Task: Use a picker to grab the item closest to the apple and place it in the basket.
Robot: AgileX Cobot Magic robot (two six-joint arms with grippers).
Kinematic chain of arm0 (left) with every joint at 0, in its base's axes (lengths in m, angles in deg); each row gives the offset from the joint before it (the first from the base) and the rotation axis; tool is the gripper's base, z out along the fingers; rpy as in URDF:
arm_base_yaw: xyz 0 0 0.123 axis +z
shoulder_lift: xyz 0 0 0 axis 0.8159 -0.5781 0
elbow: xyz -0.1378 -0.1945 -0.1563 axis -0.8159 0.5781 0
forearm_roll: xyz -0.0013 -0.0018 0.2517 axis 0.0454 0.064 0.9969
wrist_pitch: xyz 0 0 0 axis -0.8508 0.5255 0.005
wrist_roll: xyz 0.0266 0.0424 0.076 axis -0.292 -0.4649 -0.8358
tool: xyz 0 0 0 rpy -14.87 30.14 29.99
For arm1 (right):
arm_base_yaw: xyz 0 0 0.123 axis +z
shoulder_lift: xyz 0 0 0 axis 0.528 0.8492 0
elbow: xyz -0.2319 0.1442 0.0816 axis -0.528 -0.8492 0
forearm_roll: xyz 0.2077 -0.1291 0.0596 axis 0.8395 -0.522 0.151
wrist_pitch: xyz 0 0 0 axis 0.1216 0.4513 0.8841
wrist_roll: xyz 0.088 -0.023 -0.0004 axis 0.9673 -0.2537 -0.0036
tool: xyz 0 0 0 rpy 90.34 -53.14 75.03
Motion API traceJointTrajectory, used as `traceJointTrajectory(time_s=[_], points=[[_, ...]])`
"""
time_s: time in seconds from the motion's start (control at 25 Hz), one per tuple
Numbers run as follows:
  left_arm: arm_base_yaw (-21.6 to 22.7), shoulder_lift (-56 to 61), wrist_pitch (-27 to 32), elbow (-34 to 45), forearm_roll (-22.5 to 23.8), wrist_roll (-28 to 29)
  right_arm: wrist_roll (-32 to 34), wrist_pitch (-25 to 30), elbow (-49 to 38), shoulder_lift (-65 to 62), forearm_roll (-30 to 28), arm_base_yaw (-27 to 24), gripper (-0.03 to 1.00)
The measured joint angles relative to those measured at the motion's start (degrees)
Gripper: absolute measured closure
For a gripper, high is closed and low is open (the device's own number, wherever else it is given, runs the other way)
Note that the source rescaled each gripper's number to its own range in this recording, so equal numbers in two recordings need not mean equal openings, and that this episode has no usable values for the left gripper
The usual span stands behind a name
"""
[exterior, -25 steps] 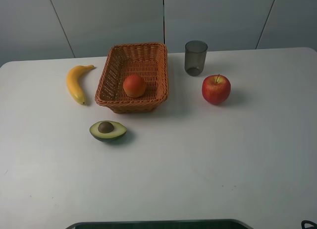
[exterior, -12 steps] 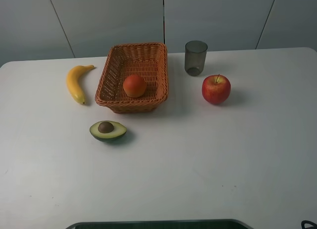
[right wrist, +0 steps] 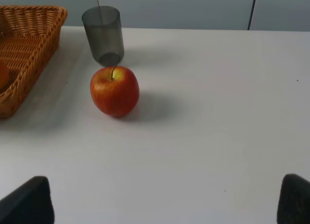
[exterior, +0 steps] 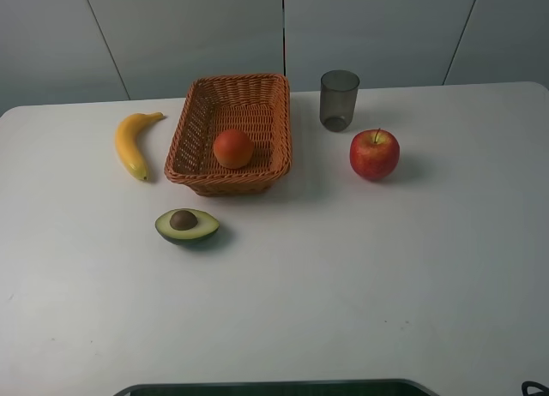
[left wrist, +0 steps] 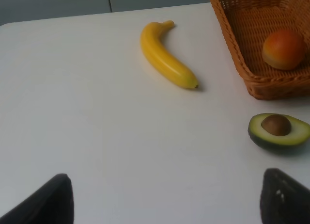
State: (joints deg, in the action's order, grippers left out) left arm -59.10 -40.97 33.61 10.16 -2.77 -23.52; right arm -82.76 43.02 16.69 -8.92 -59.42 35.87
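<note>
the table (exterior: 360, 276) is a smooth, matt white surface. the basket (exterior: 199, 113) is woven wicker, ribbed and rough, orange-brown. the cup (exterior: 339, 99) looks like smoky grey see-through plastic. the apple (exterior: 374, 154) has glossy red skin, the banana (exterior: 130, 144) a smooth yellow peel with a soft sheen. the orange fruit (exterior: 232, 148) in the basket looks matt. the avocado half (exterior: 186, 225) shows smooth green flesh and a brown stone.

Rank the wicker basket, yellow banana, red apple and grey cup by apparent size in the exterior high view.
1. Woven wicker basket, clearly largest.
2. Yellow banana, longest of the rest though slim.
3. Red apple and grey translucent cup: too alike to rank.
</note>
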Motion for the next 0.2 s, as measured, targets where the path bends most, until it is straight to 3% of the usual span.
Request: traceJointTrajectory(time_s=[0.2], points=[[0.0,0.0,0.0,0.0,0.0,0.0,0.0,0.0,0.0,0.0,0.0,0.0,-0.03]])
